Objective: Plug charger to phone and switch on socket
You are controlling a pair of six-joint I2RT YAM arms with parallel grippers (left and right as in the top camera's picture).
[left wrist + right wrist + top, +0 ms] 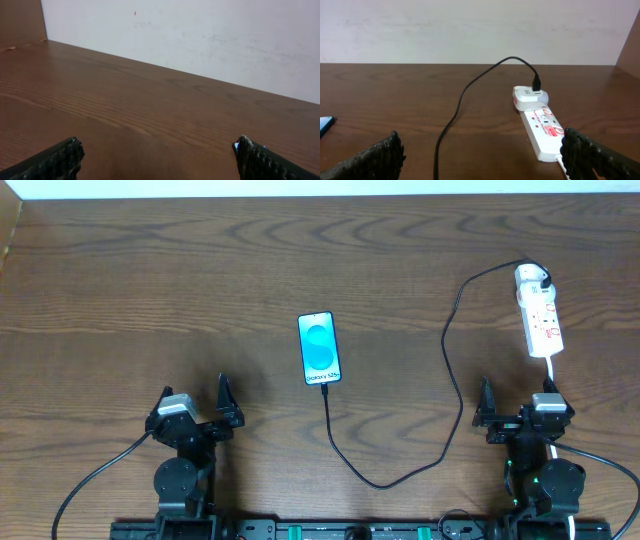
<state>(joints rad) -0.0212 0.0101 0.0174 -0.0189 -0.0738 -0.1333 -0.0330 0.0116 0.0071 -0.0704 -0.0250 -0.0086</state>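
Observation:
The phone (320,348) lies flat mid-table with its cyan-blue screen lit; its corner shows at the left edge of the right wrist view (325,125). The black charger cable (452,390) meets the phone's bottom edge, loops toward the front and runs up to its white plug head (529,277), seated in the far end of the white socket strip (541,320). The strip (543,131) and plug head (530,97) show in the right wrist view. My left gripper (194,402) is open and empty at front left. My right gripper (516,402) is open and empty just in front of the strip.
The strip's thicker white cord (553,372) runs toward my right arm. A pale wall (200,35) stands beyond the table's far edge. A brown panel (20,20) rises at the far left corner.

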